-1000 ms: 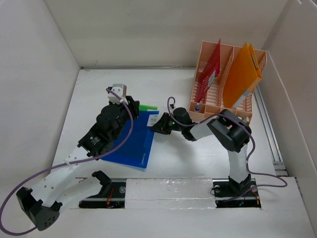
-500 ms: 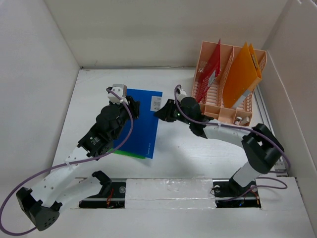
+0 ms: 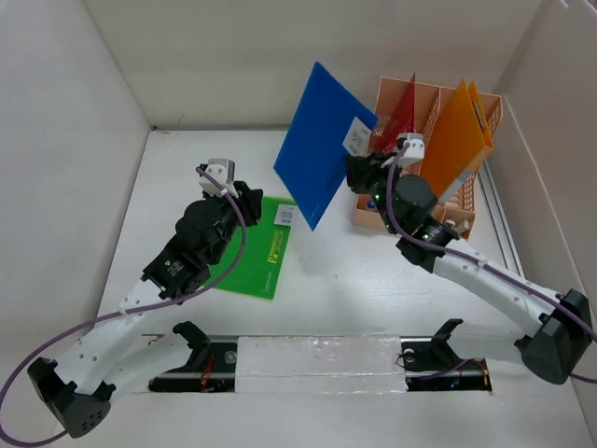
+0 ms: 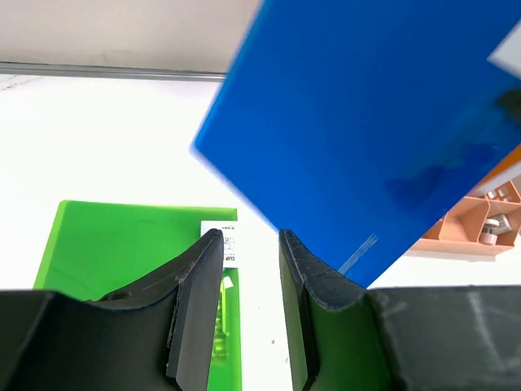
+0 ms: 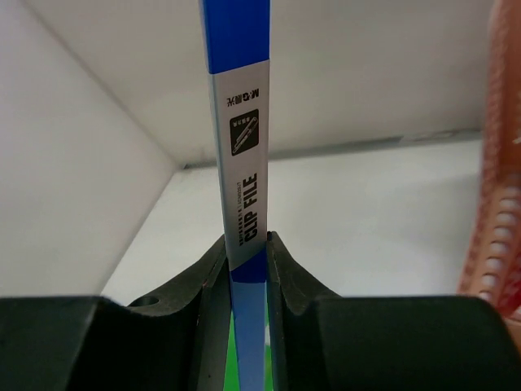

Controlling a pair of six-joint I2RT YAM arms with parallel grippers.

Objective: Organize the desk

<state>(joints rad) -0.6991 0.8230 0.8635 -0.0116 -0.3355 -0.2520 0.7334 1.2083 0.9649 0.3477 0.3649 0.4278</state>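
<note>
Top external view, nearest first: the left gripper [image 3: 246, 200] is seen poised over a green folder [image 3: 256, 252] that lies flat on the desk [image 3: 336, 280], the white tabletop filling the walled enclosure. Beyond it, a blue clip file [image 3: 322, 140] is held tilted and clear of the desk by the right gripper [image 3: 361, 174], just beside the peach file rack [image 3: 438, 88] at the far right. A red folder [image 3: 401, 117] and an orange folder [image 3: 457, 140] are already stood in the rack's slots.

Progress, as judged: two items filed, one in transit, one not yet picked up. The blue file remains to be slotted and the green folder to be collected, so the task is taken as past its midpoint.

Left wrist view: the fingers are shown slightly apart with nothing between them, which cannot be made out from above.

Right wrist view: the jaws are seen clamped on the file's labelled spine, marked "CLIP FILE". The rack appears there only as a blurred edge, so slot alignment can be assessed from the top view alone.
</note>
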